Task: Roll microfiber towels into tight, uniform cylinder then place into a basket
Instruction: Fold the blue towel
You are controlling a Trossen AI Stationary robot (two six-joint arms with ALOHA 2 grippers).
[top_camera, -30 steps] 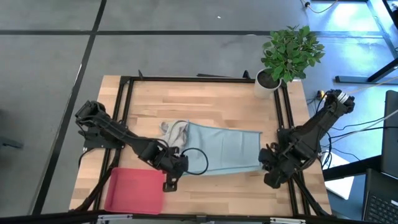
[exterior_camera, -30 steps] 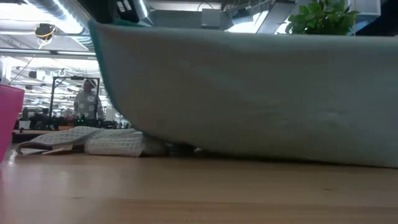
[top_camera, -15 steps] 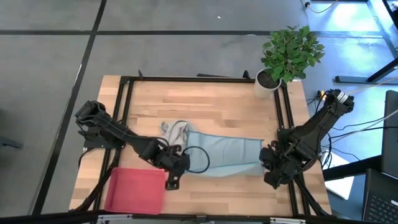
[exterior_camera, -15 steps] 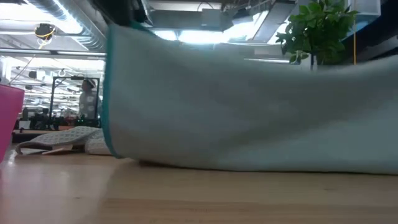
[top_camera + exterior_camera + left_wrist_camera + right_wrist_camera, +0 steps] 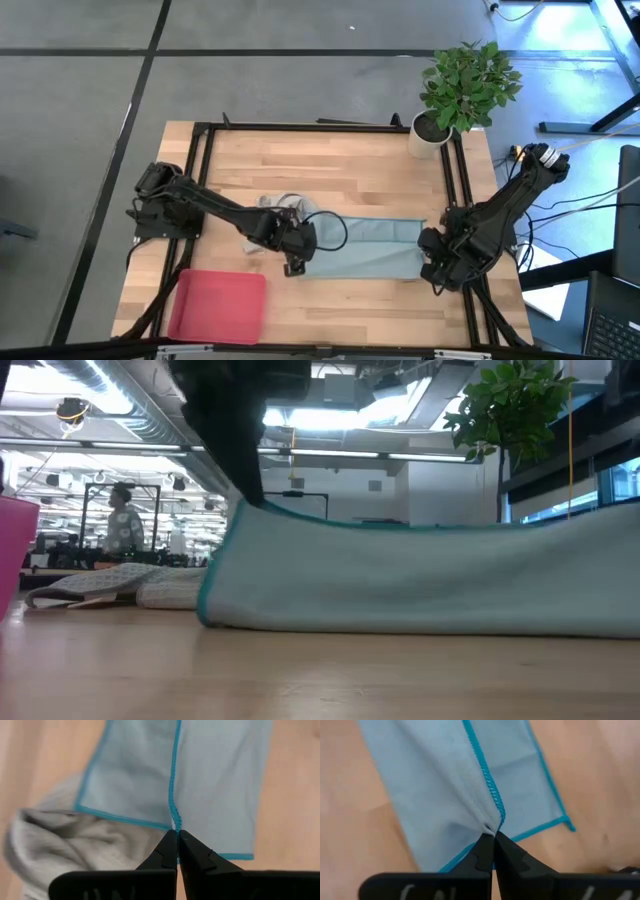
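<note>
The pale blue towel point(image 5: 365, 245) lies across the table's middle as a folded strip, its lower layer on the wood. One long hemmed edge is raised point(image 5: 420, 530) and strung between my two grippers. My left gripper point(image 5: 297, 258) is shut on the strip's left end. My right gripper point(image 5: 428, 262) is shut on its right end. The grey towel point(image 5: 280, 208) lies crumpled just beyond the left gripper, partly under the blue towel's corner point(image 5: 80, 810). The red basket point(image 5: 217, 305) sits at the near left, holding nothing that I can see. My left gripper pinches the blue towel's teal-stitched hem point(image 5: 174, 820) between its two fingertips, at the towel's left end. The fingers slant steeply down and lie in line with the hem. The held edge is lifted while the cloth below rests on the table. My right gripper pinches the same hem point(image 5: 496, 817) at the towel's right end, puckering the cloth at its fingertips. It slants steeply down and lies along the hem. The edge runs nearly straight to the other gripper, and the lower layer lies on the table.
A white pot with a green plant point(image 5: 432, 130) stands at the far right corner. A black frame point(image 5: 300, 126) borders the table. Bare wood lies beyond the towels and along the near edge right of the basket. A person point(image 5: 122, 525) stands far off in the room.
Both grippers have sunk and tipped more steeply, still shut on the hem. The left one went toward the table's right and far edge. The blue towel, held up high before, has come down and folded over itself into a narrower strip.
</note>
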